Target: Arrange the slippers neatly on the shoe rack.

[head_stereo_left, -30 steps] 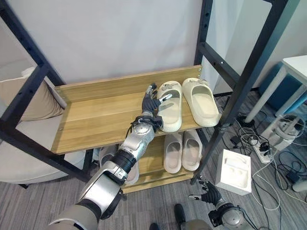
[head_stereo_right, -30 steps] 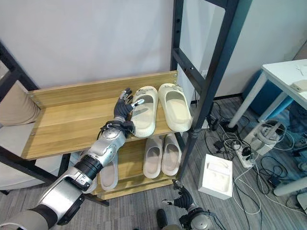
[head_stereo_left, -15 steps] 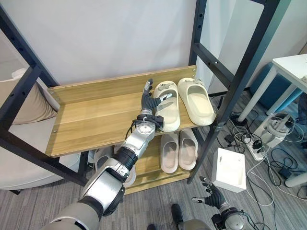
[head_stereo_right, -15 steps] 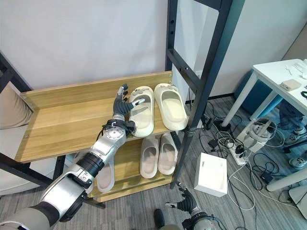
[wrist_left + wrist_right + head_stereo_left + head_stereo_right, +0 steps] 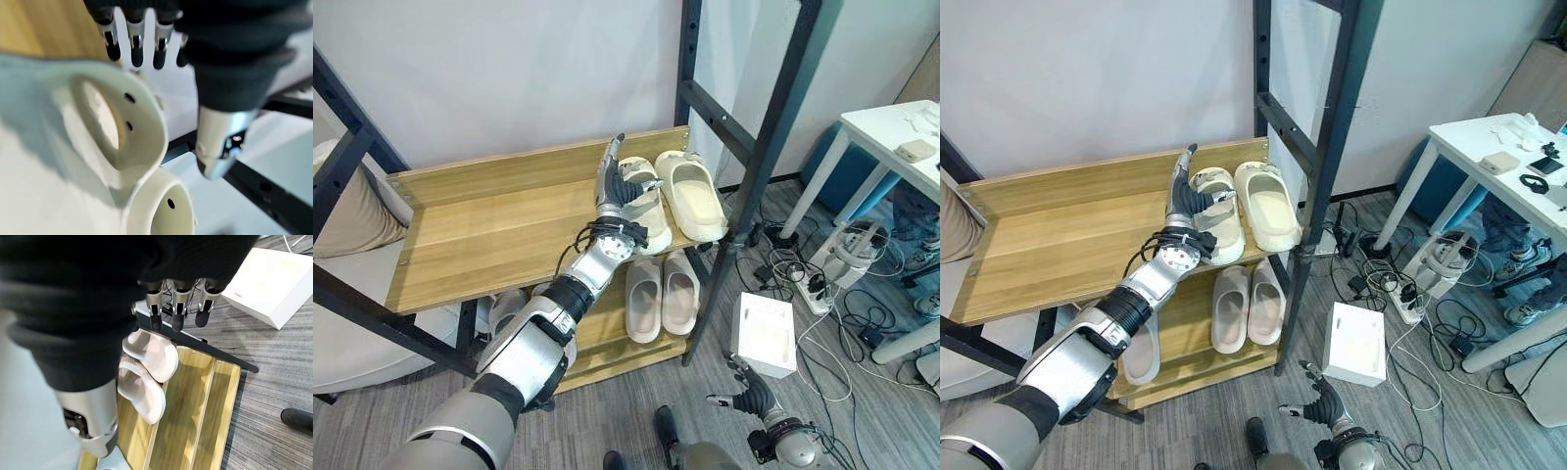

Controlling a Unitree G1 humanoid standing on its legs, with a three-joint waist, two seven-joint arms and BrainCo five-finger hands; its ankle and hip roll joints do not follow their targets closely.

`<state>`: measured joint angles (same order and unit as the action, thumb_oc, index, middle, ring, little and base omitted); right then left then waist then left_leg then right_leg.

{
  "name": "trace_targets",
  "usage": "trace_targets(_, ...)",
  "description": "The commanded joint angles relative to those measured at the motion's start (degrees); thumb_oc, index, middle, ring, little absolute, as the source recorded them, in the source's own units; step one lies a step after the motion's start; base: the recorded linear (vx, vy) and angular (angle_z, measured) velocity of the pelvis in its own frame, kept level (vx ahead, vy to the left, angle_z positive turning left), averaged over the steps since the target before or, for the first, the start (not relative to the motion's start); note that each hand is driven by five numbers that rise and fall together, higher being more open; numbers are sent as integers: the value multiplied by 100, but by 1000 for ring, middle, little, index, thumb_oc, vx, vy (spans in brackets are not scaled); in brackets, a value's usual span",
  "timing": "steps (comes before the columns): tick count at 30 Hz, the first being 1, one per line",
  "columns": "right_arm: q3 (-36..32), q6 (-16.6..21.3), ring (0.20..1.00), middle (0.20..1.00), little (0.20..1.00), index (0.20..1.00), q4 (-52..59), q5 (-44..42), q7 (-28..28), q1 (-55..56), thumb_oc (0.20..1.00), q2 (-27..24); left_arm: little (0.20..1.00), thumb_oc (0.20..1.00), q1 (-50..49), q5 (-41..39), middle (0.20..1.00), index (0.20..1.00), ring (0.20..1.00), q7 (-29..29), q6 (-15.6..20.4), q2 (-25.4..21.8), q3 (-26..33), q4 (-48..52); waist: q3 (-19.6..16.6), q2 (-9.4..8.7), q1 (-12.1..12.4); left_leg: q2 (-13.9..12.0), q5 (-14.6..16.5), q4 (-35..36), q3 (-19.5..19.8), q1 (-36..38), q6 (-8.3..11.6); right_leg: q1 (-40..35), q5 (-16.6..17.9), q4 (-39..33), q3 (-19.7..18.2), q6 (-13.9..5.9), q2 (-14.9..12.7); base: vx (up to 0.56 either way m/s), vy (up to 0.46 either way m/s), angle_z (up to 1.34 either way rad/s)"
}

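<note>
Two cream slippers lie side by side at the right end of the wooden upper shelf (image 5: 489, 235): the left slipper (image 5: 652, 233) and the right slipper (image 5: 693, 199). My left hand (image 5: 610, 192) lies along the left slipper's outer side with its fingers straight, pointing at the back wall, and its thumb resting on the strap. In the left wrist view the fingers (image 5: 136, 44) reach past the slipper's strap (image 5: 139, 125). My right hand (image 5: 751, 397) hangs open low over the floor, away from the rack.
On the lower shelf lies another cream pair (image 5: 662, 294), with a single slipper (image 5: 504, 311) at its left end. Black rack posts (image 5: 754, 166) frame the shelves. A white box (image 5: 766, 333), cables with a power strip (image 5: 815, 291) and a white table (image 5: 891, 127) are on the right. A cushion (image 5: 352, 215) is on the left.
The camera has shifted, so the rack sits further left in view. My left hand has slid forward along the left slipper, its fingertips now past the toe. The right hand still hangs.
</note>
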<state>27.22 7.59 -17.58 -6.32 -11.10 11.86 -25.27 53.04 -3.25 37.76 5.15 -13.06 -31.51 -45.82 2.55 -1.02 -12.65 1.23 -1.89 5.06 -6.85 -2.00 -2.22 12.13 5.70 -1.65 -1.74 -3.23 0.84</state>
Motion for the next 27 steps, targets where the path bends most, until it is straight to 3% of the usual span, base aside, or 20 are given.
trace_targets(1, -142, 418, 1000, 1000, 1000, 1000, 309, -146, 64, 4, 1000, -155, 1000, 1000, 704, 688, 1000, 1000, 1000, 83, -37, -351, 172, -669, 153, 192, -220, -100, 1015, -6, 329, 537, 115, -1349, -1146, -336, -144, -110, -239, -28, -5, -14)
trace_targets(10, -102, 440, 1000, 1000, 1000, 1000, 208, -145, 162, -72, 1000, 42, 1000, 1000, 534, 1461, 1000, 1000, 1000, 136, -102, -957, 133, 392, 130, 137, -50, -83, 996, -6, 482, 521, 112, -1409, -1159, -335, 33, -93, -260, -23, 3, 4)
trace_targets(19, -125, 450, 1000, 1000, 1000, 1000, 107, -77, 223, -176, 1000, 242, 1000, 1000, 22, 2702, 1000, 1000, 1000, 193, -225, -1745, 470, 2248, 111, 68, 181, -50, 956, -6, 596, 453, 94, -1406, -1131, -336, 149, -97, -285, -19, 9, 7)
trace_targets(23, -187, 417, 1000, 1000, 1000, 1000, 37, -65, 208, -197, 1000, 373, 1000, 1000, -469, 2806, 1000, 1000, 1000, 120, -120, -1858, 830, 2964, 108, 38, 277, -40, 955, -6, 638, 445, 84, -1419, -1133, -336, 184, -88, -288, -9, 3, 7)
trace_targets(27, -263, 330, 1000, 1000, 1000, 1000, -23, -29, 198, -233, 1000, 463, 1000, 1000, -1158, 2394, 1000, 1000, 1000, -132, 206, -1719, 1188, 3668, 100, 19, 364, -30, 947, -6, 664, 442, 71, -1434, -1134, -336, 206, -71, -293, -15, 5, 10)
